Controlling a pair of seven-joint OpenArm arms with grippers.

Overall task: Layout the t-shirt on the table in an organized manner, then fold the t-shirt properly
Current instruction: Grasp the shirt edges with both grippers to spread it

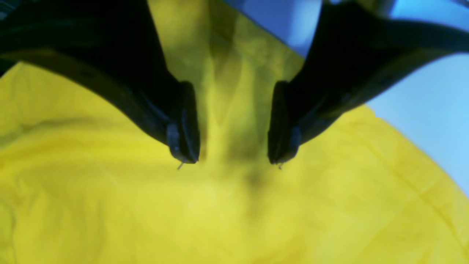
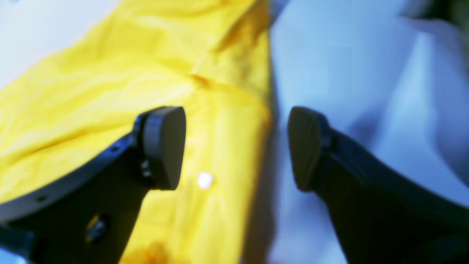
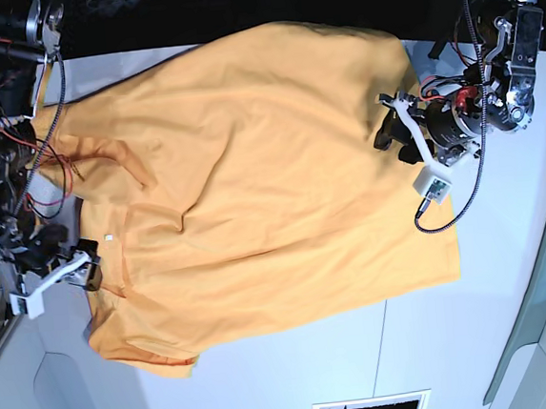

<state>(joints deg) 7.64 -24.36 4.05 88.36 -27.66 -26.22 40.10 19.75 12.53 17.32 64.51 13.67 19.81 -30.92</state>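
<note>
Lying spread: t-shirt (image 3: 252,178), orange-yellow, plain side up, covering much of the white table (image 3: 297,375); cloth rumpled with creases across its middle.
Shirt edges: one long edge runs toward the table's dark far side; collar end sits beside the right arm, hem end beside the left arm.
Small white tag: (image 2: 205,180) on the shirt near its collar end, just beside the right claw.
Left claw: (image 1: 234,146) released, jaws apart, nothing between them but a raised ridge of shirt cloth below; hovers over the shirt's hem end.
Right claw: (image 2: 236,146) released, jaws wide, one pad (image 2: 163,146) over the shirt, the other over bare table; straddles the shirt's edge.
</note>
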